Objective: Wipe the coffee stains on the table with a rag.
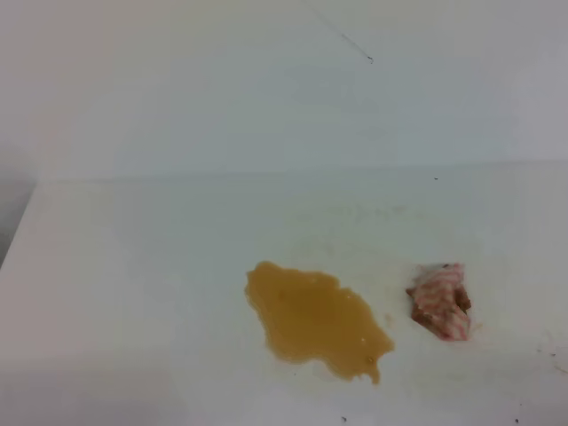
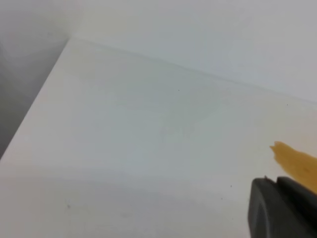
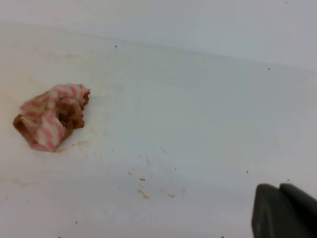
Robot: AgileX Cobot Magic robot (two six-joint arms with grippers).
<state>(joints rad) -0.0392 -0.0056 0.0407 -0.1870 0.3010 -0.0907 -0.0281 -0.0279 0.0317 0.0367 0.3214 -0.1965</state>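
A tan-brown coffee stain [image 1: 315, 321] spreads over the white table [image 1: 133, 266] front of centre. To its right lies the rag [image 1: 440, 301], a small wad of pink-and-white striped cloth with brown patches, untouched. The exterior view shows neither gripper. In the left wrist view my left gripper [image 2: 276, 181] shows as dark fingers pressed together at the bottom right, with an edge of the coffee stain [image 2: 297, 163] just beyond. The right wrist view has my right gripper [image 3: 279, 187] shut and empty at the bottom right, well away from the rag [image 3: 49, 116] at the left.
A white wall [image 1: 284, 80] rises behind the table. The table's left edge [image 1: 19, 226] drops off to a grey gap. Small brown crumbs [image 3: 143, 191] and faint smears lie on the surface between the rag and my right gripper.
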